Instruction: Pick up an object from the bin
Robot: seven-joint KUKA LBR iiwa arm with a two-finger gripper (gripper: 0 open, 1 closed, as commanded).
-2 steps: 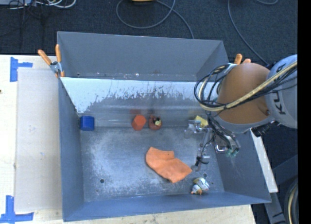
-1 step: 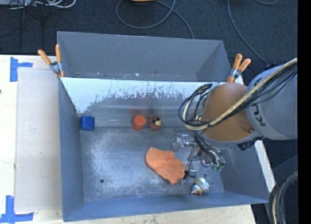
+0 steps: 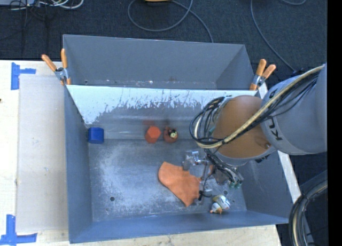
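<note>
Pincer [image 3: 204,189] hangs low over the near right part of the bin [image 3: 160,63], right at the right edge of a flat orange cloth [image 3: 175,180] that lies crumpled on the floor near the front wall. Whether it is apart or together I cannot tell, as the wrist and its cables hide much of it, nor whether it touches the cloth. Just beside it, towards the front right corner, lies a small pale and yellow thing [image 3: 219,204]. Well apart, along the foot of the back slope, sit a blue block [image 3: 95,135] at the left, an orange lump [image 3: 153,134] and a dark red ball [image 3: 170,135] side by side.
</note>
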